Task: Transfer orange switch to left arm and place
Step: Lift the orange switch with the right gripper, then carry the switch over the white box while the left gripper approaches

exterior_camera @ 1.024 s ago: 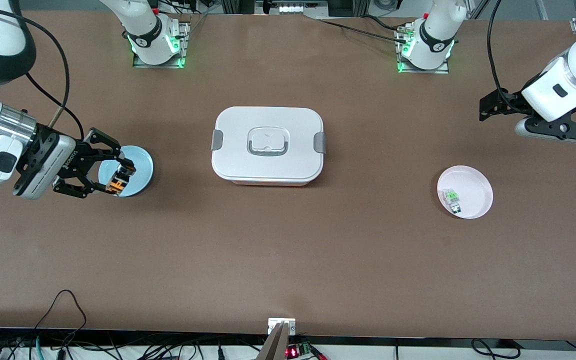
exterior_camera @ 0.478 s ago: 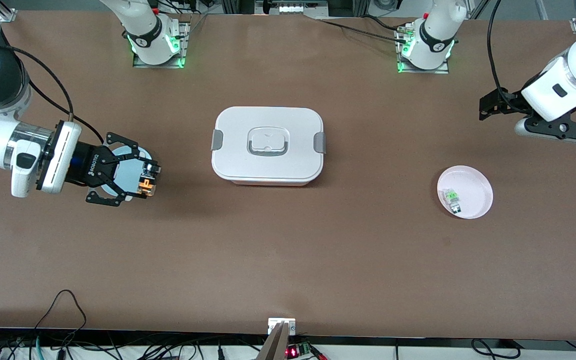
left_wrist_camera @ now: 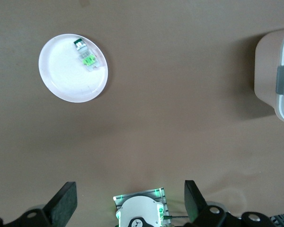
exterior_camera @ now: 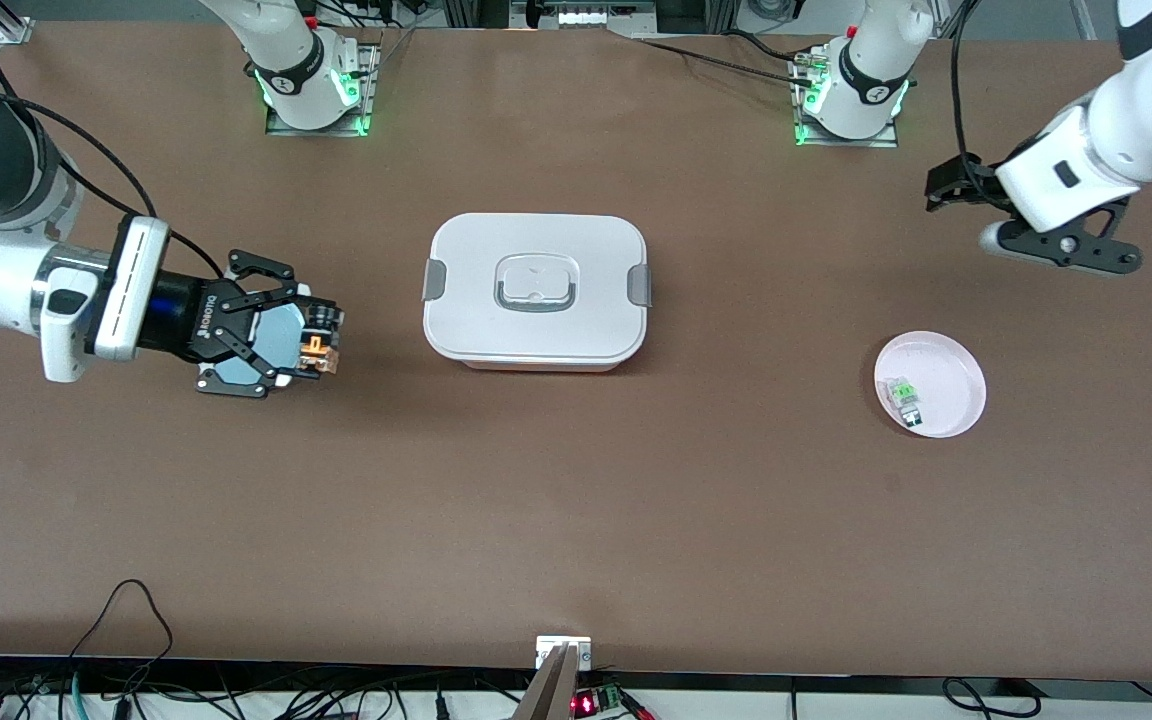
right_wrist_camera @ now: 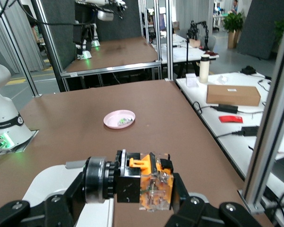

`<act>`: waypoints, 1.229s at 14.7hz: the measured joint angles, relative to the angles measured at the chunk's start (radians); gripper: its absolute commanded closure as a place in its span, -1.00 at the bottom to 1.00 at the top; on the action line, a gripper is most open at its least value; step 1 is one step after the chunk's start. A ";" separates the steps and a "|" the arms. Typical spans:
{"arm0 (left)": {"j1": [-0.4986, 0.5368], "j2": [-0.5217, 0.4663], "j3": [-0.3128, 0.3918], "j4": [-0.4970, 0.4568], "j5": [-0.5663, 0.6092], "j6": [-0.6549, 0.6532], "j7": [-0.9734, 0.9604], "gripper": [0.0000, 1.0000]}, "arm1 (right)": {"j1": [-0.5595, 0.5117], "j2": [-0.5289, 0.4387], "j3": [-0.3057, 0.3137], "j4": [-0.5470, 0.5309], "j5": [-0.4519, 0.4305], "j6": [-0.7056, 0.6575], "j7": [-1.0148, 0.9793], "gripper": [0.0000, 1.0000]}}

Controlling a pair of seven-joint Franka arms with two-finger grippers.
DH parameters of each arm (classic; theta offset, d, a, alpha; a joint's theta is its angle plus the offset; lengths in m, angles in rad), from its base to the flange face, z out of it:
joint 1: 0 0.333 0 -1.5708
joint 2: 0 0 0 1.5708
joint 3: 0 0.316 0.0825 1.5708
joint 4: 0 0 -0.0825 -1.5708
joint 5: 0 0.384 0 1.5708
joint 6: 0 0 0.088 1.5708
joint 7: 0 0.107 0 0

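My right gripper [exterior_camera: 316, 343] is shut on the orange switch [exterior_camera: 315, 354] and holds it in the air over the edge of a blue plate [exterior_camera: 271, 345], at the right arm's end of the table. In the right wrist view the orange switch [right_wrist_camera: 142, 185] sits between the fingers, black round end to one side. The white box [exterior_camera: 536, 290] stands mid-table, apart from the gripper; it also shows in the left wrist view [left_wrist_camera: 279, 71]. My left gripper [exterior_camera: 946, 195] is open and empty, high over the left arm's end of the table; it also shows in the left wrist view [left_wrist_camera: 128, 208].
A pink plate [exterior_camera: 946, 372] with a small clear switch with a green part [exterior_camera: 904, 397] lies near the left arm's end; the plate also shows in the left wrist view [left_wrist_camera: 61, 75]. Both arm bases stand along the table's edge farthest from the front camera. Cables hang at the nearest edge.
My right gripper has turned and carried the orange switch off the blue plate toward the box. My left gripper has shifted a little toward the table's middle.
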 measured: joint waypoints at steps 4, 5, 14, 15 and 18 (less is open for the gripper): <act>0.005 0.006 0.001 0.000 0.000 -0.016 0.000 -1.00 | 0.012 0.007 0.059 -0.006 0.050 0.011 -0.047 0.29; 0.007 0.007 0.002 0.000 0.000 -0.018 0.000 -1.00 | 0.027 0.010 0.068 -0.007 0.052 0.029 -0.054 0.29; 0.022 0.029 0.007 0.000 -0.136 -0.107 0.000 -1.00 | 0.213 0.072 0.102 -0.012 0.200 0.290 -0.148 0.29; 0.032 0.031 0.008 0.000 -0.188 -0.107 0.000 -1.00 | 0.230 0.079 0.112 -0.012 0.226 0.325 -0.163 0.29; 0.082 0.039 0.012 0.000 -0.382 -0.105 0.001 -1.00 | 0.265 0.093 0.129 -0.012 0.273 0.396 -0.177 0.29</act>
